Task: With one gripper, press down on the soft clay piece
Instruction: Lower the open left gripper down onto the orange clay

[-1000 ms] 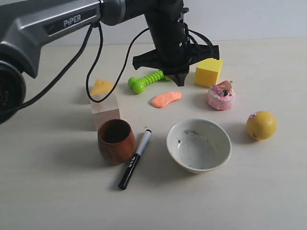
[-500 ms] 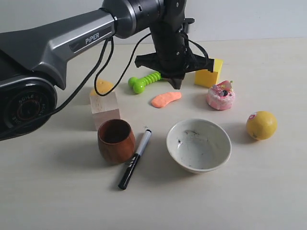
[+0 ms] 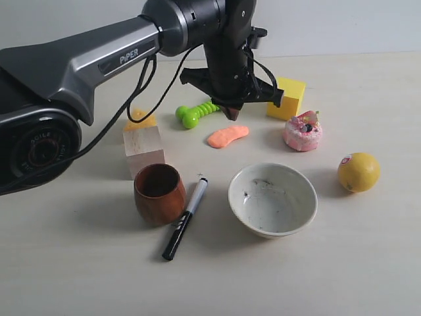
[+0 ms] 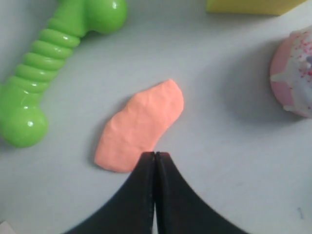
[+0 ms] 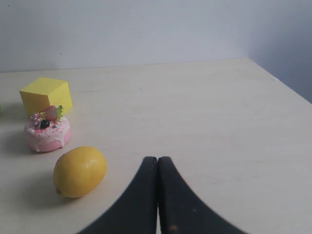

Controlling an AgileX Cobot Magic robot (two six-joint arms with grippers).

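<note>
The soft clay piece (image 3: pixel 227 136) (image 4: pixel 141 126) lies flat on the table, an orange-salmon tongue shape between the green bone toy and the pink cake. My left gripper (image 3: pixel 231 113) (image 4: pixel 155 155) hangs just above and behind it, shut with nothing between its fingers; in the left wrist view its tips overlap the clay's near edge. The right gripper (image 5: pixel 157 160) is shut and empty, off to the side near the lemon, and does not show in the exterior view.
A green ribbed bone (image 3: pixel 196 112), yellow cube (image 3: pixel 287 97), pink cake (image 3: pixel 302 131), lemon (image 3: pixel 358 172), white bowl (image 3: pixel 245 192), black marker (image 3: pixel 185 216), wooden cup (image 3: pixel 159 193) and a wooden block (image 3: pixel 143 149) with a cheese wedge (image 3: pixel 139 120) behind it surround the clay.
The left arm has swung in and lowered slightly; its shut gripper now sits a little lower and nearer the clay's far end.
</note>
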